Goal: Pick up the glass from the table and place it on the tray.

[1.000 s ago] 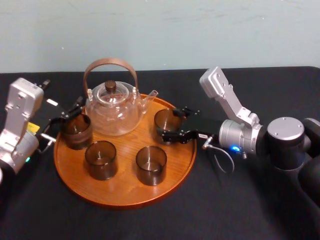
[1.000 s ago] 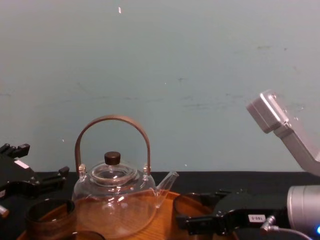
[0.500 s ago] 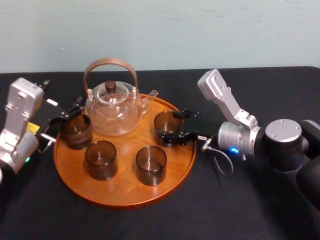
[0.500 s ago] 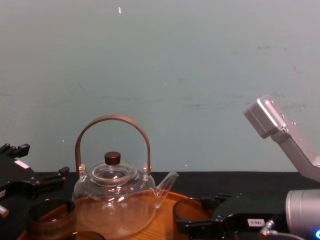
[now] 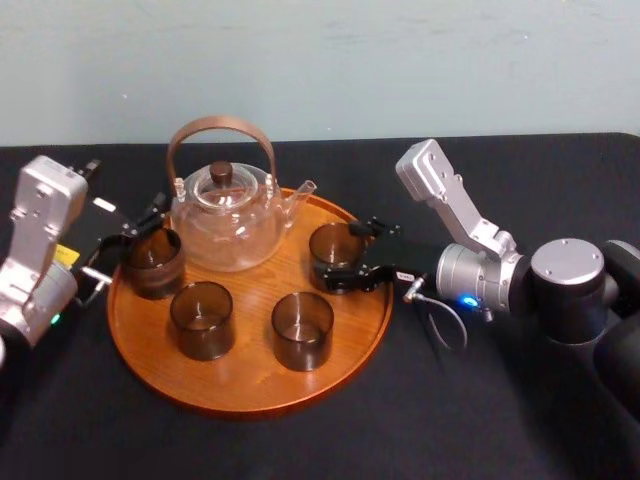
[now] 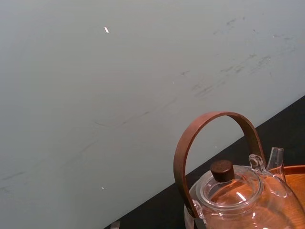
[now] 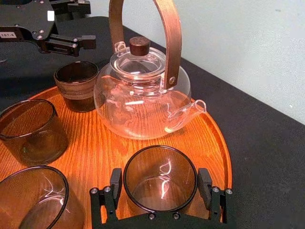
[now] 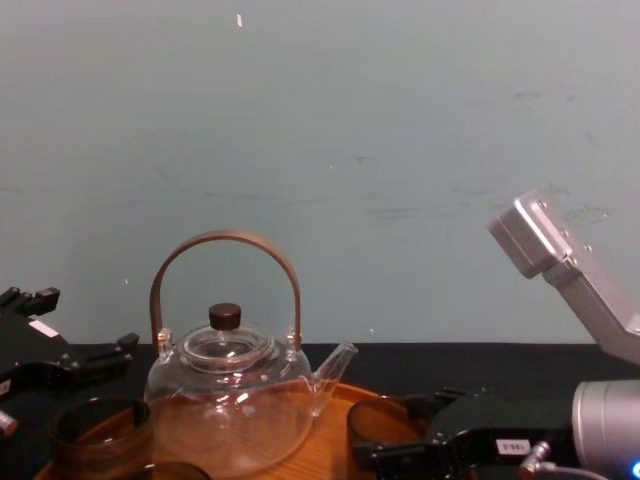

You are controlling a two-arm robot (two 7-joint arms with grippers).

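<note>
Right claw [image 5: 338,255] is let go and spread open, with the glass [image 5: 333,243] standing between its fingers on the tray [image 5: 250,385], the teapot [image 5: 225,225] just past it, and the left claw [image 5: 128,243] open across the tray.

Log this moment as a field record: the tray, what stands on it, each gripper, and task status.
tray: round wooden tray on the black table
back of tray: clear teapot
right gripper: around the right-hand glass, which stands on the tray
left gripper: open, close by the banded glass at the tray's left edge, not around it
front of tray: front-left glass, front-right glass, both untouched
status: all four glasses in view stand on the tray
</note>
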